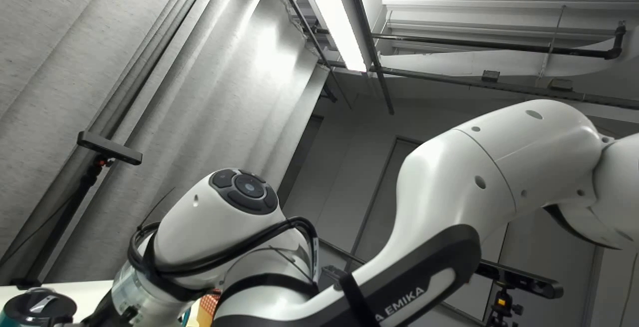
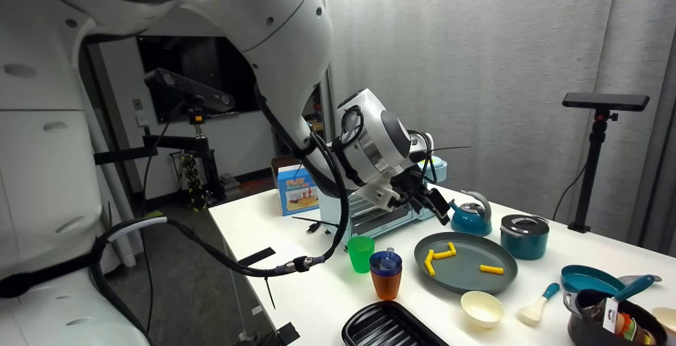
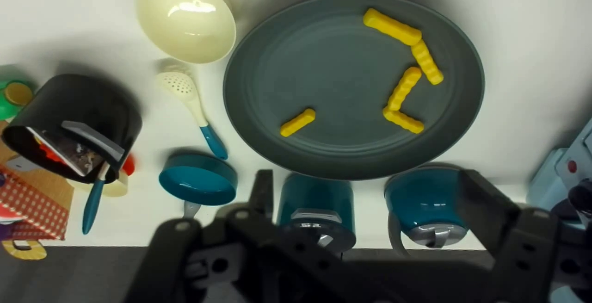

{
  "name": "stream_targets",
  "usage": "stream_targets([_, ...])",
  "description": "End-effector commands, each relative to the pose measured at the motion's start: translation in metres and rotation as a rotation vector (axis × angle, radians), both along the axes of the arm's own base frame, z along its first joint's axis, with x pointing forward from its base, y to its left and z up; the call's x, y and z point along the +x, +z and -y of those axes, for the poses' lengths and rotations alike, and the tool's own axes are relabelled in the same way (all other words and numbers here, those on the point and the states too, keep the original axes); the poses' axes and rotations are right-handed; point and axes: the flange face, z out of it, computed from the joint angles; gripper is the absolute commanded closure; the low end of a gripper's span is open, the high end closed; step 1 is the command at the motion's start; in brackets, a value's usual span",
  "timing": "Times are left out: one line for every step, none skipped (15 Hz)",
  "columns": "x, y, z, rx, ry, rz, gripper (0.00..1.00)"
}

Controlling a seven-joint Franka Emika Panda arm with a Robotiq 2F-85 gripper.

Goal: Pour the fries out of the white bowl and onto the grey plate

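The white bowl [image 2: 482, 309] stands upright on the table, apart from the plate. It also shows in the wrist view [image 3: 187, 18], with no fries visible inside. The grey plate [image 3: 323, 67] is a large oval, and it also shows in an exterior view [image 2: 459, 277]. Several yellow fries lie on the plate: a single fry [image 3: 298, 122] on one side and a cluster [image 3: 404, 88] on the other. My gripper [image 3: 365, 176] is open with nothing between its fingers. In an exterior view the gripper [image 2: 438, 208] is above the table, near the plate's far edge and apart from the bowl.
A teal pot [image 2: 524, 236] and a teal kettle [image 2: 471, 218] stand beside the plate. Cups [image 2: 386, 274], a black tray [image 2: 388, 327], a slotted spoon [image 2: 533, 310], a teal pan [image 2: 589, 279] and a filled black pot [image 2: 591, 330] surround the bowl. A light-blue oven [image 2: 377, 219] stands behind.
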Motion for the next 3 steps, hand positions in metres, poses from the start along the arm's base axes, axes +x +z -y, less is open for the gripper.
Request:
stream_targets([0.0,0.0002,0.0,-0.001,0.001,0.0,0.0])
stream_targets([0.0,0.0003,0.0,-0.001,0.002,0.0,0.0])
stream_targets([0.0,0.0004,0.0,-0.001,0.002,0.0,0.0])
